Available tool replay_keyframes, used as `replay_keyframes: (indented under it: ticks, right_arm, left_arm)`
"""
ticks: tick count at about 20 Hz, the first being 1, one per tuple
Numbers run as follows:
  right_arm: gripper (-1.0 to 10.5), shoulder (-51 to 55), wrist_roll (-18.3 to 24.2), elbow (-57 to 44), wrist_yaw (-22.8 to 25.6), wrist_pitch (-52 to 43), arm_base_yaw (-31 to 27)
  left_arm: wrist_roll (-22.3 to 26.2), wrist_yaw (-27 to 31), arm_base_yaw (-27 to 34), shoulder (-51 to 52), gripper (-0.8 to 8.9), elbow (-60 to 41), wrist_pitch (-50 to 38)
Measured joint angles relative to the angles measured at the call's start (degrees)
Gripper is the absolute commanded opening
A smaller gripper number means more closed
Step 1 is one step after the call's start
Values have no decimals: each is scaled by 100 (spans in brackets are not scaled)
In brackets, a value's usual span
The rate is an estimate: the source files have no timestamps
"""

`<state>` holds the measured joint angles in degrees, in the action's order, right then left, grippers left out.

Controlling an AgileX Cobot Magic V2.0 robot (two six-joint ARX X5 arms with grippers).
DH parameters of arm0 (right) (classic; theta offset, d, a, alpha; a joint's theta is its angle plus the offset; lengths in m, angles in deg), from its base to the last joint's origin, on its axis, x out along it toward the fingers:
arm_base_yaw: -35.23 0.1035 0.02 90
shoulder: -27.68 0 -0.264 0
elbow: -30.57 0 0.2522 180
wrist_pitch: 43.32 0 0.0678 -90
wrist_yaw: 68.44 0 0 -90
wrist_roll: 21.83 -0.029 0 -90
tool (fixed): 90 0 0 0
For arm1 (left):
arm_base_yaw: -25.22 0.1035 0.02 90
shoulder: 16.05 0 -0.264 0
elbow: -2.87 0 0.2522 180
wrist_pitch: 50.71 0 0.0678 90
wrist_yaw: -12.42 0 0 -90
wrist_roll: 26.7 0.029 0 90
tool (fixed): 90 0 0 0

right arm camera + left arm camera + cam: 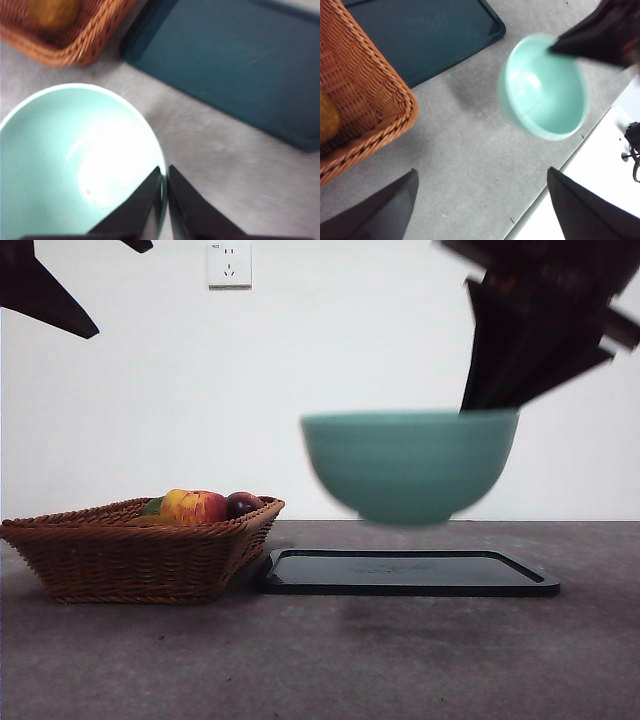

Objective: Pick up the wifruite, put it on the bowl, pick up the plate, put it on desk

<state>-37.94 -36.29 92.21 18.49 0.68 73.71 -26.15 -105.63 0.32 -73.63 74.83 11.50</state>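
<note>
A: Nearest the low front camera is bare desk [400, 660], grey and speckled. Behind it a dark tray [410, 573] lies flat, with a wicker basket [130, 555] just beside it.

B: And the bowl?

A: The teal bowl [410, 465] hangs in the air over bare desk in front of the tray, clear of it and blurred. The right gripper [490, 400] comes down from the upper corner onto its rim. In the basket I see a red-yellow apple [195, 505] and a dark purple fruit [242, 504]. Another black tip [45, 290] waits in the opposite top corner.

B: The left wrist view?

A: The left gripper [482, 200] hovers over bare desk, its jaws spread wide with nothing between them. Past it is the bowl, its inside showing nothing, with the other arm at its rim. The basket corner holds an orange-brown fruit, perhaps the wifruite [327, 120], though only its edge shows.

B: The right wrist view?

A: The right gripper's jaws pinch the bowl's rim, one inside, one outside. The tray and basket lie beyond, the same orange-brown fruit in the basket
</note>
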Motion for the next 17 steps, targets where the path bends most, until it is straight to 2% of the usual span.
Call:
replay_keyframes:
  ticks: [4,9,13,14,17]
  right_arm:
    - [14,-376,-210,-494,-2,-636,76]
    - [14,-1051,-251,-562,9,-994,74]
    - [18,-1156,-256,-562,9,-1016,81]
    - [44,-1156,-256,-562,15,-1014,85]
    - [235,-1156,-286,-562,26,-1014,85]
  left_arm:
    - [0,-2,0,0,406,0,2]
    - [0,0,2,0,406,0,15]
    - [0,0,0,0,406,0,24]
    - [0,0,0,0,406,0,22]
    - [0,0,0,0,406,0,24]
